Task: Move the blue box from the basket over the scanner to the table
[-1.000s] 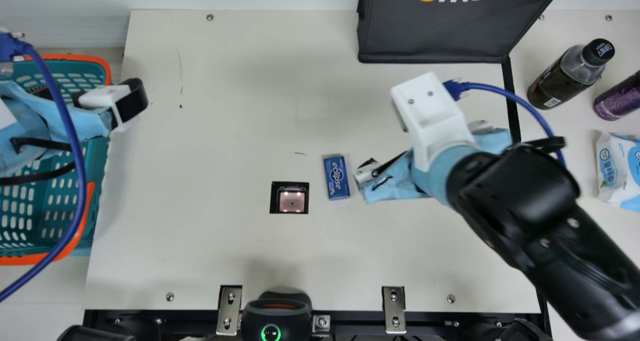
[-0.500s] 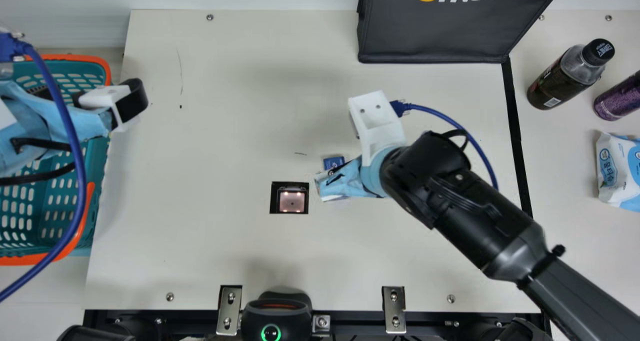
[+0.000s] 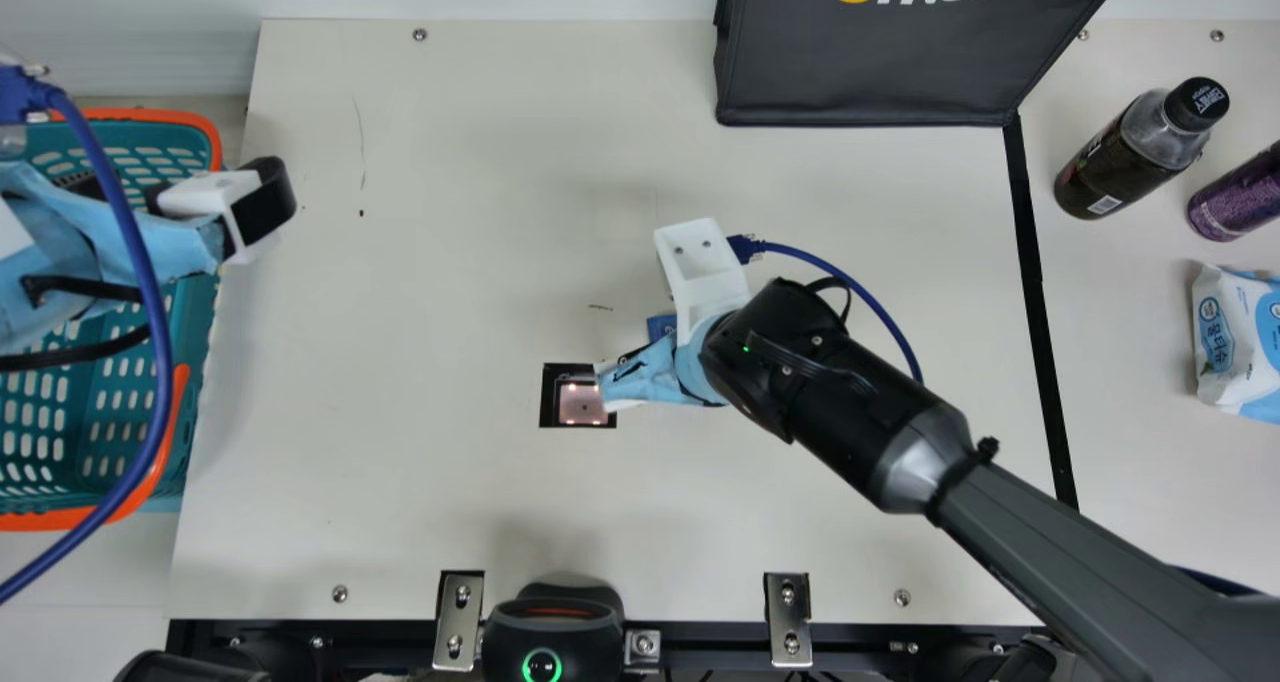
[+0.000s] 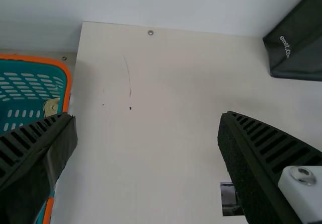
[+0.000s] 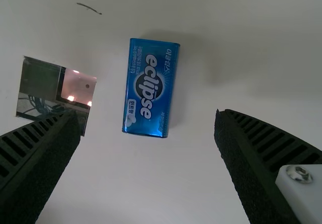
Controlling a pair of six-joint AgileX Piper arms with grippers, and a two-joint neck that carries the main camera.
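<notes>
Blue rectangular box w/ rounded corners lies flat on the cream table, at approx. 2 o'clock from the square, black-framed scanner & apart from it. Right end effector, black-fingered w/ pale blue wrap, is above the table, partly covering box & scanner in the main view. Its wrist view has the fingers wide apart, nothing held; box is seen btwn them, touching neither.

Left end effector, same type, is at approx. 9–10 o'clock in the main view, by the teal plastic basket w/ orange rim. Fingers wide there too, nothing btwn them.

Rest, main view: dark grey fabric bag btwn 1 & 2 o'clock, dark bottle w/ black cap at 2, purple container btwn 2 & 3, white-&-blue wipes pack at 3.
</notes>
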